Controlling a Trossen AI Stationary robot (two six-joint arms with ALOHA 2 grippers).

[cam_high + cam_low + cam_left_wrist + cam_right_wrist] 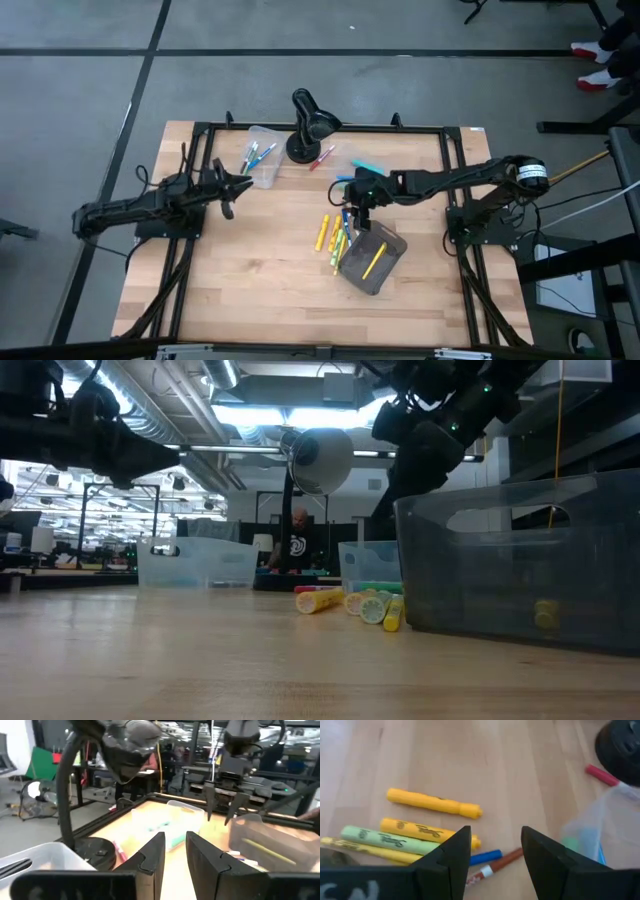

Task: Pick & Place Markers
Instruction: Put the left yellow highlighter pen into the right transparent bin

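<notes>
Right claw hangs over the loose pile of short yellow, green, blue and orange markers mid wooden worktop, fingers spread, nothing between them. One yellow marker lies in the grey translucent bin touching the pile. More sit in the clear bin beside the black desk lamp. Left claw waits near the clear bin, slightly parted, empty.

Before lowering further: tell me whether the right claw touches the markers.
Apart. The right wrist view shows the open right claw hanging above the markers, blue and red marker ends showing below between its fingers.
</notes>
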